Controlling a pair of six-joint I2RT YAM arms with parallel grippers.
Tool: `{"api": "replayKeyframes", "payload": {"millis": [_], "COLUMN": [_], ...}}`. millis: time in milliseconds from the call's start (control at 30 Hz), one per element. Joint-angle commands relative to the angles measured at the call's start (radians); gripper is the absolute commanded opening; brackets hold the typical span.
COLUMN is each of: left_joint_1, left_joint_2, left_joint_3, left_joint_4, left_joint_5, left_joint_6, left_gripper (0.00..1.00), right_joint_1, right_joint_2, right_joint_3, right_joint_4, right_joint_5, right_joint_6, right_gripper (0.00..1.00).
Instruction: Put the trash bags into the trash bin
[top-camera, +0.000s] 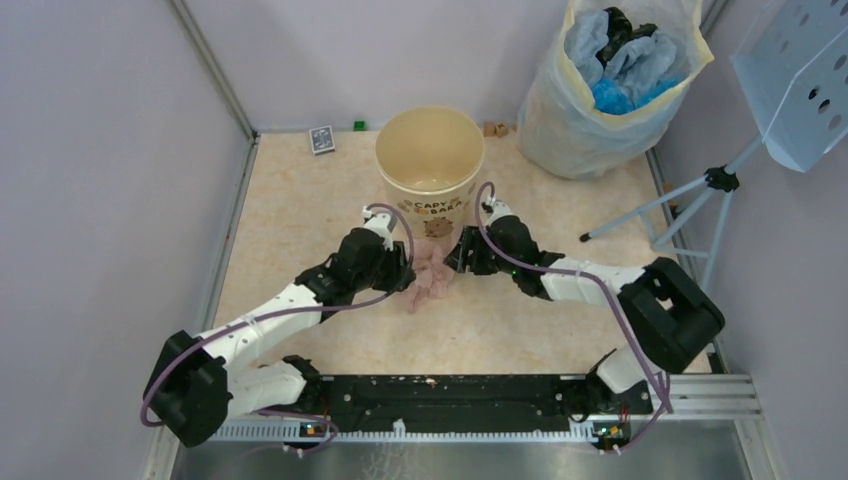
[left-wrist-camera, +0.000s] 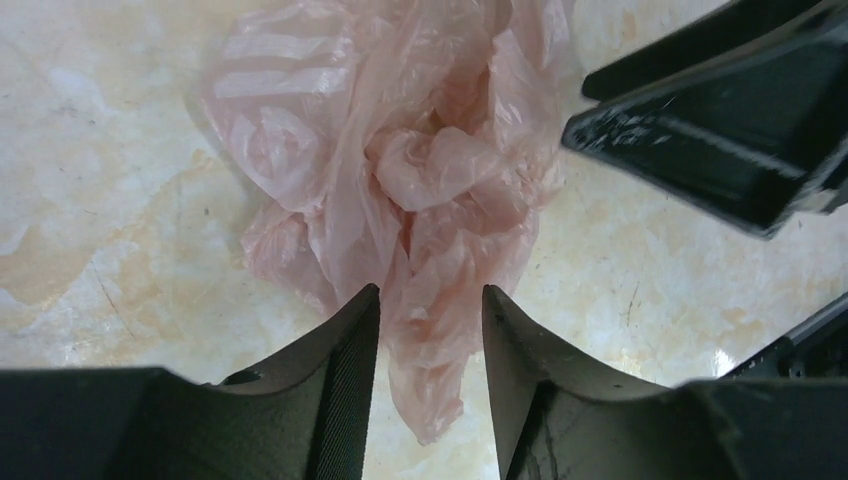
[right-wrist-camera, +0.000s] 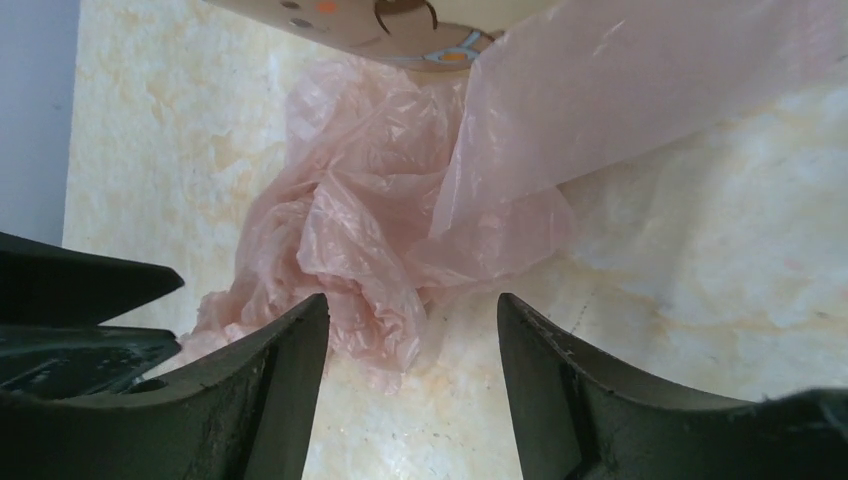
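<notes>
The left gripper (left-wrist-camera: 432, 295) stands partly open, with a narrow gap. A thin tail of the pink trash bag (left-wrist-camera: 400, 170) lies between its fingers; the fingers do not press it, and I cannot tell if they touch it. The right gripper (right-wrist-camera: 413, 300) is opened wider, and its fingers stand on either side of the bag's near edge without gripping it. The bag lies crumpled on the table (top-camera: 300, 220), between the two grippers and mostly beyond their fingertips. It is just in front of the trash bin (top-camera: 420, 200), not inside it. The bin stands upright.
</notes>
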Motion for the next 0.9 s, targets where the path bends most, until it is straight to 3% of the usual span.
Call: {"api": "replayKeyframes", "payload": {"millis": [0, 133, 233, 333, 400, 600, 867], "left_joint_1": [0.025, 0.04, 0.043, 0.041, 0.042, 0.043, 0.041], "left_joint_2": [-0.018, 0.061, 0.127, 0.219, 0.28, 0.443, 0.422], "left_joint_3": [0.006, 0.051, 0.056, 0.071, 0.099, 0.153, 0.105], "left_joint_4": [0.076, 0.057, 0.093, 0.116, 0.096, 0.021, 0.024], "left_joint_5": [-0.018, 0.013, 0.023, 0.037, 0.04, -0.091, -0.17], "left_joint_6": [0.005, 0.029, 0.048, 0.06, 0.055, 0.006, -0.01], "left_gripper": [0.53, 0.59, 0.59, 0.58, 0.58, 0.56, 0.56], "right_joint_1": [0.002, 0.002, 0.002, 0.002, 0.002, 0.002, -0.004], "right_joint_2": [0.095, 0.164, 0.201, 0.194, 0.149, 0.001, -0.217], "right_joint_3": [0.058, 0.071, 0.076, 0.067, 0.044, 0.031, -0.012], "right_joint_4": [0.158, 0.19, 0.225, 0.235, 0.208, -0.041, -0.299], "right_joint_5": [-0.121, -0.13, -0.166, -0.195, -0.18, -0.14, -0.004], "right_joint_6": [0.075, 0.101, 0.121, 0.136, 0.134, 0.08, 0.065], "right_gripper": [0.62, 0.57, 0.46, 0.11, 0.01, 0.0, 0.0]}}
